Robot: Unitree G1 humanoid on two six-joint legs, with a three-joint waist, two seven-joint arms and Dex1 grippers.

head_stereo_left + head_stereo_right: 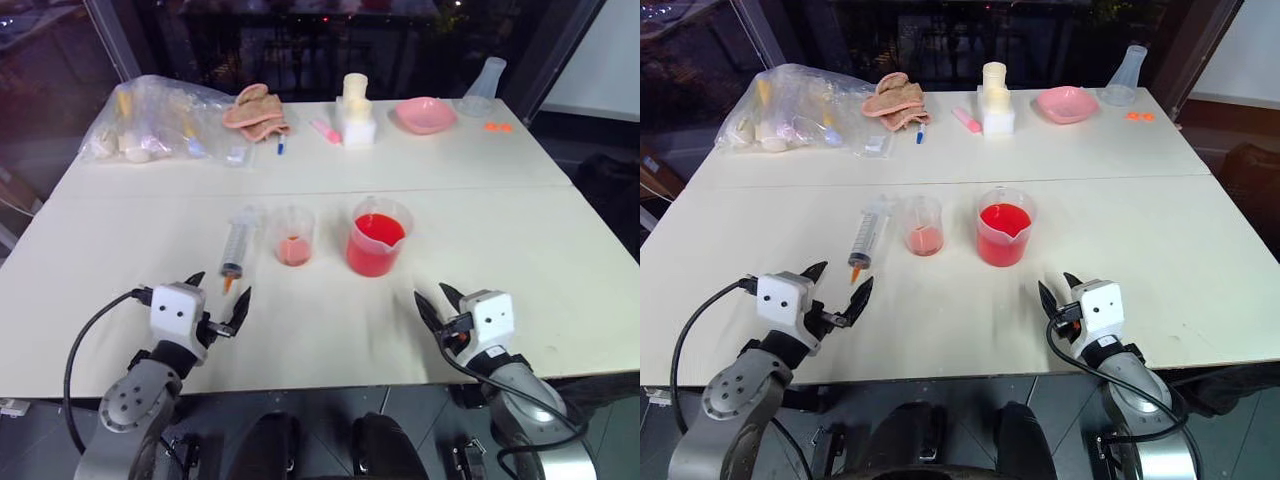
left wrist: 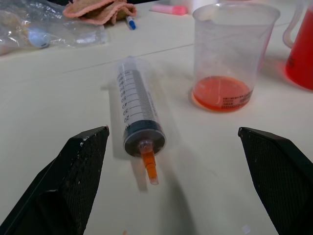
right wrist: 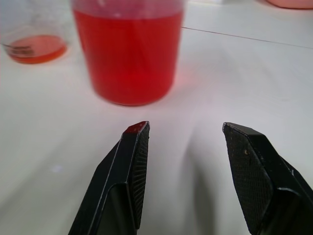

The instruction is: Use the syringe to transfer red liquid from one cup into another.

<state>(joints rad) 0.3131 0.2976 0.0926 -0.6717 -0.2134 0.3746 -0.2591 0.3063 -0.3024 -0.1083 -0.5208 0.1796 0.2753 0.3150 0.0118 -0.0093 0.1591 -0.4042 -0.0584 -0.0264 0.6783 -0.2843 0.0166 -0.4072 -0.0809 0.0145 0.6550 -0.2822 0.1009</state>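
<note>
Your left gripper point(image 1: 221, 301) hangs wide open and empty just short of the syringe point(image 1: 238, 246), which lies on the table point(image 1: 500, 230) beside the cup point(image 1: 292, 236). Your right gripper point(image 1: 432, 301) is part open, empty, short of the beaker point(image 1: 378, 238). Next, likely grasp the syringe barrel.

Counting one syringe point(image 1: 237, 243). Counting two clear containers holding red liquid point(image 1: 372, 255): one small cup point(image 1: 292, 236) and one wide beaker point(image 1: 380, 213). Counting one clear flask point(image 1: 485, 85) and one pink bowl point(image 1: 425, 114). Counting one plastic bag point(image 1: 160, 120), holding several pieces too blurred for counting. Counting one pinkish cloth bundle point(image 1: 256, 110), one pink stick point(image 1: 325, 130), one blue pen point(image 1: 281, 146). Counting one white block point(image 1: 358, 132), carrying one cream cylinder point(image 1: 355, 87). Counting two small orange bits point(image 1: 497, 127). Counting two grippers, the left gripper point(image 1: 220, 288) and the right gripper point(image 1: 432, 293), each showing two black fingers.
</note>
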